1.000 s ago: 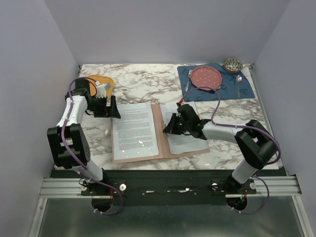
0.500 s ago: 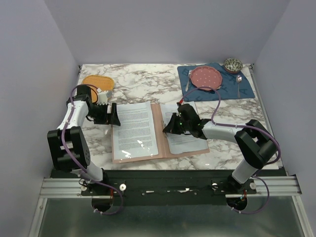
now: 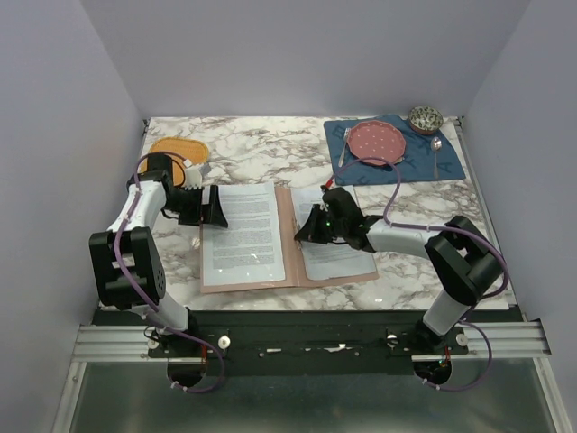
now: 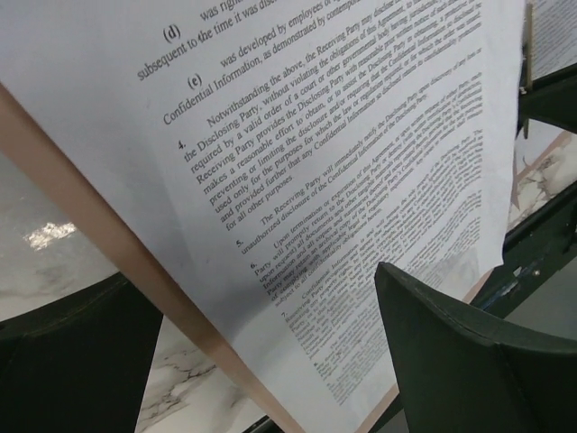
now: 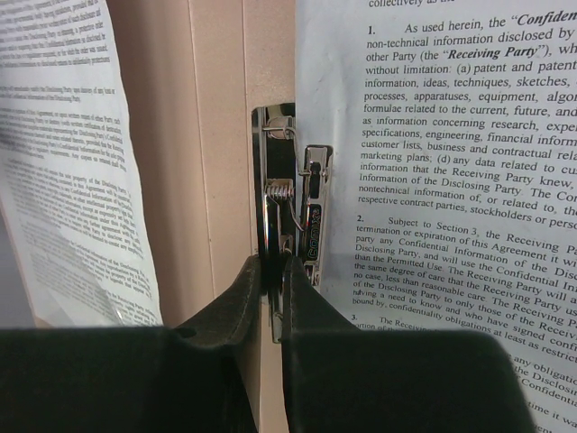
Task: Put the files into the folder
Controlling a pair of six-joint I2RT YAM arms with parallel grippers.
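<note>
The pinkish-brown folder (image 3: 290, 245) lies open at the table's middle. One white printed sheet (image 3: 243, 234) lies on its left flap and another (image 3: 335, 257) on its right flap. My left gripper (image 3: 215, 209) is open at the left flap's outer edge. In the left wrist view its wide-apart fingers (image 4: 469, 361) straddle the sheet (image 4: 297, 135) and the flap's edge (image 4: 117, 244), which look raised off the marble. My right gripper (image 3: 308, 230) is shut on the metal clip (image 5: 293, 189) at the spine, its tips (image 5: 273, 263) pinching the clip's lever.
An orange woven mat (image 3: 180, 147) lies at the back left, just behind the left arm. A blue placemat (image 3: 410, 169) at the back right carries a pink plate (image 3: 377, 142), a fork (image 3: 343, 149) and a spoon (image 3: 435, 146). A patterned bowl (image 3: 425, 118) sits behind it.
My left gripper has moved toward the near right, to the folder's left edge. The left flap with its sheet has shifted and its outer edge has lifted slightly. The right gripper has stayed on the clip.
</note>
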